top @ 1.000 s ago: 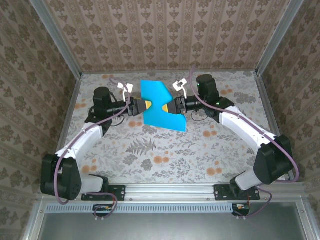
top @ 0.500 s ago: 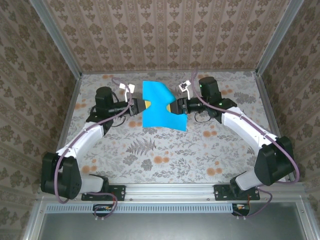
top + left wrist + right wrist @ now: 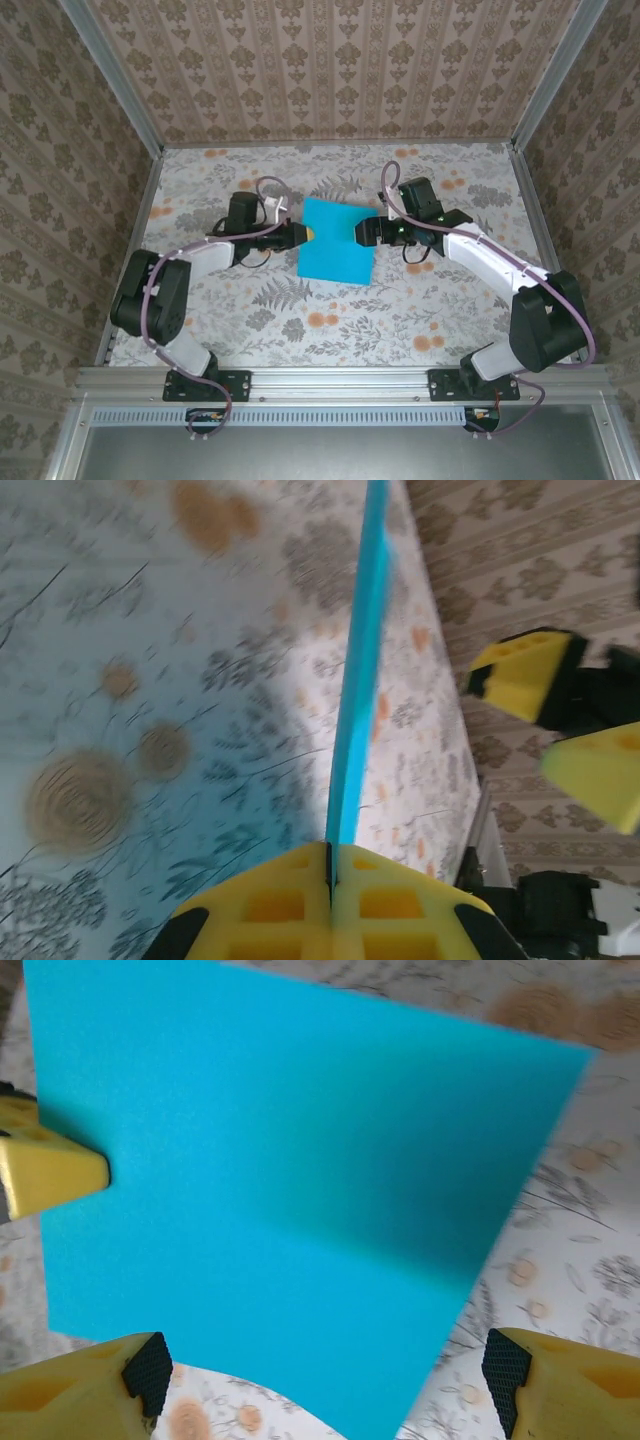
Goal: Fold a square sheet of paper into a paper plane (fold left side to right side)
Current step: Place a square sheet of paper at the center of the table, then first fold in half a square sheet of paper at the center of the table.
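Your square sheet of paper (image 3: 338, 242) was a flat turquoise sheet with the patterned table (image 3: 250, 300) spread beneath it on every side; whether it touched the tabletop I could not tell. At the sheet's left edge, your left gripper (image 3: 300, 232) was pinched tight on the paper. In the left wrist view its yellow fingers (image 3: 265, 910) met with no gap, and the sheet ran out of them edge-on (just a thin blue line). At the sheet's right edge, your right gripper (image 3: 360, 232) had its jaws spread wide and gripped nothing. In the right wrist view its fingers (image 3: 75, 1390) stood well apart on either side of the sheet's near edge. The left gripper's yellow tip sat on the sheet's opposite side.
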